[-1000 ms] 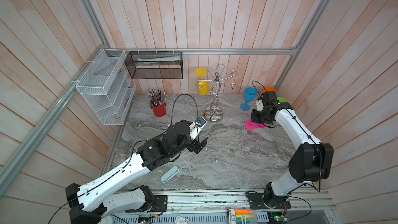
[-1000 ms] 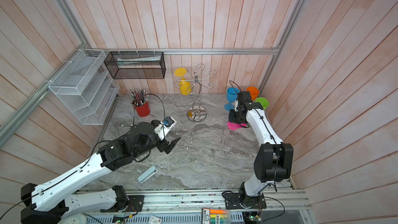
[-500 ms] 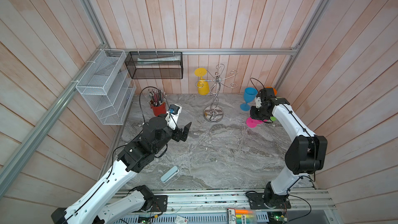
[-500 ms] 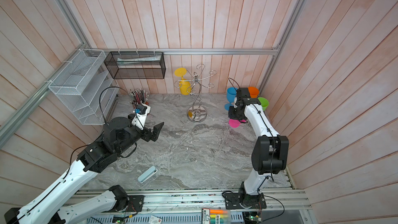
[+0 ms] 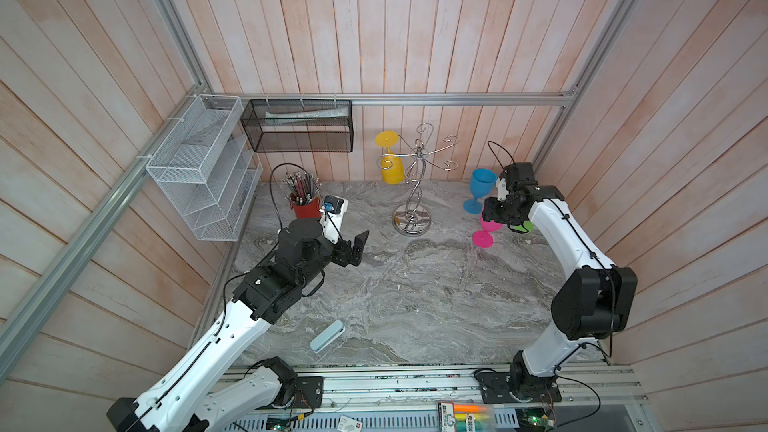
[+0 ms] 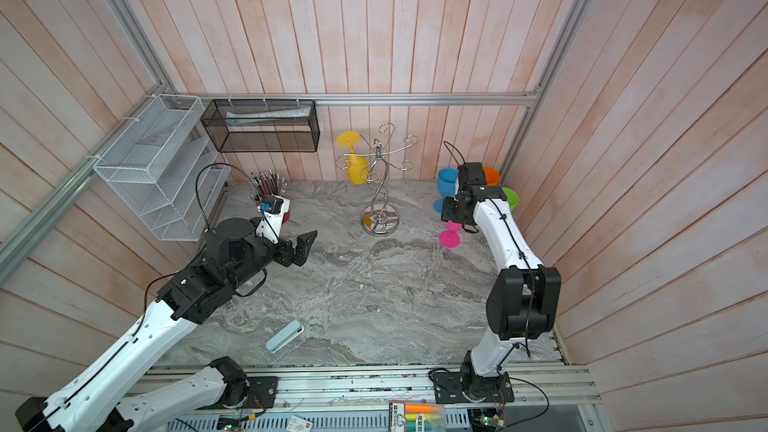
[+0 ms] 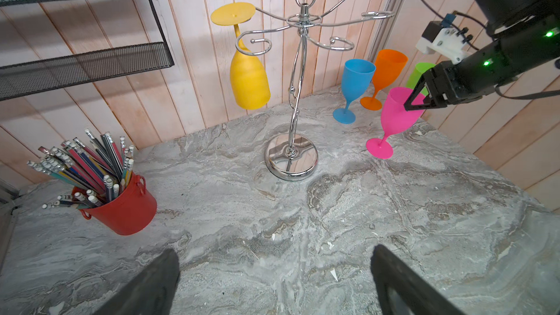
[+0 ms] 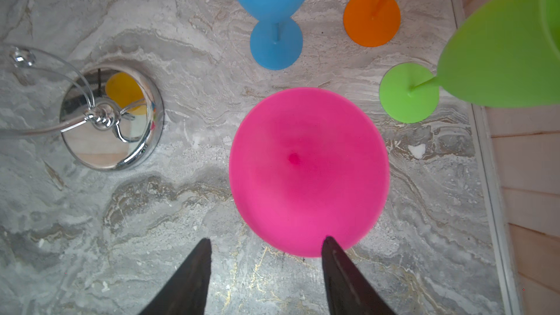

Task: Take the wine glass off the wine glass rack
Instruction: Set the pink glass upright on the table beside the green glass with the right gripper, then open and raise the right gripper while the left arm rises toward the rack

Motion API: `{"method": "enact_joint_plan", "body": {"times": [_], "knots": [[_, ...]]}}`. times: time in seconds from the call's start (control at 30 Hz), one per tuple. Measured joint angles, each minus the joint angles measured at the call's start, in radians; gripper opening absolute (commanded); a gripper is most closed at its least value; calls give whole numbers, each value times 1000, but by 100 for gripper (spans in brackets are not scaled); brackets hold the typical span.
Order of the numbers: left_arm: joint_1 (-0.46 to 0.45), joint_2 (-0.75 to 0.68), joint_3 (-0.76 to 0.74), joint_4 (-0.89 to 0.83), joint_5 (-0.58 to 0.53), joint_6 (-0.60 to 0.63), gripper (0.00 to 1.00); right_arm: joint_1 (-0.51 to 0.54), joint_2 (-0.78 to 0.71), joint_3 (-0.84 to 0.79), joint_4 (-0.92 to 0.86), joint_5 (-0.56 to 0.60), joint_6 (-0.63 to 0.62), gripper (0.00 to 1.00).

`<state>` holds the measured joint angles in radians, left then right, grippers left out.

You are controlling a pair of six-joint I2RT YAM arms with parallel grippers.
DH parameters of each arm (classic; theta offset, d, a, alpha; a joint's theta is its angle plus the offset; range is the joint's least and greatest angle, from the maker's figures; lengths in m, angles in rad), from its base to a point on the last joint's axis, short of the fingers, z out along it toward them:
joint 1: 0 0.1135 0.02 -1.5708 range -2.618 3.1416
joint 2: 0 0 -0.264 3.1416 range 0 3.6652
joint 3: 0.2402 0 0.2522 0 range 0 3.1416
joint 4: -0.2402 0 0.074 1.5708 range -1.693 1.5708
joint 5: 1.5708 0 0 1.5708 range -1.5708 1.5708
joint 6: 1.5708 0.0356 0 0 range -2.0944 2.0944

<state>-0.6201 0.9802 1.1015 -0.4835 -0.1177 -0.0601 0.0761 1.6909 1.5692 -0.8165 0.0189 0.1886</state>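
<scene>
My left arm (image 5: 216, 338) and right arm (image 5: 569, 238) are white shells between chunky black joints, a thin black cable (image 5: 271, 191) looping out at eleven o'clock from each wrist, green lights (image 7: 549, 34) dotting my right wrist, my fingers (image 8: 342, 271) dark tapering wedges.

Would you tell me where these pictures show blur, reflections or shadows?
Right wrist view: the lime-green plastic wine glass nearest the lens is blurred; the chrome wire rack's round base mirrors yellow. Left wrist view: shadows on the grey marble tabletop are soft.
</scene>
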Motion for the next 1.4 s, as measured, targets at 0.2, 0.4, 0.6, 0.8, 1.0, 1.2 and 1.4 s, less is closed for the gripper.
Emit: {"method": "enact_joint_plan", "body": {"times": [0.2,0.4,0.6,0.8,1.0,1.2,1.4], "knots": [[18,55,14,1,16,-39,100,0,-121,-42,70,37,8,76],[36,93,53,3,45,-81,100,0,-272,-97,164,61,20,81],[85,161,124,5,95,-166,95,5,-389,-196,266,62,29,79],[130,233,214,14,176,-269,91,96,-559,-394,443,54,43,76],[168,303,277,71,277,-376,89,265,-625,-526,662,47,17,76],[233,390,291,161,359,-525,87,328,-556,-550,836,25,-49,77],[247,470,323,212,399,-620,87,329,-468,-563,1018,-13,-113,78]]}}
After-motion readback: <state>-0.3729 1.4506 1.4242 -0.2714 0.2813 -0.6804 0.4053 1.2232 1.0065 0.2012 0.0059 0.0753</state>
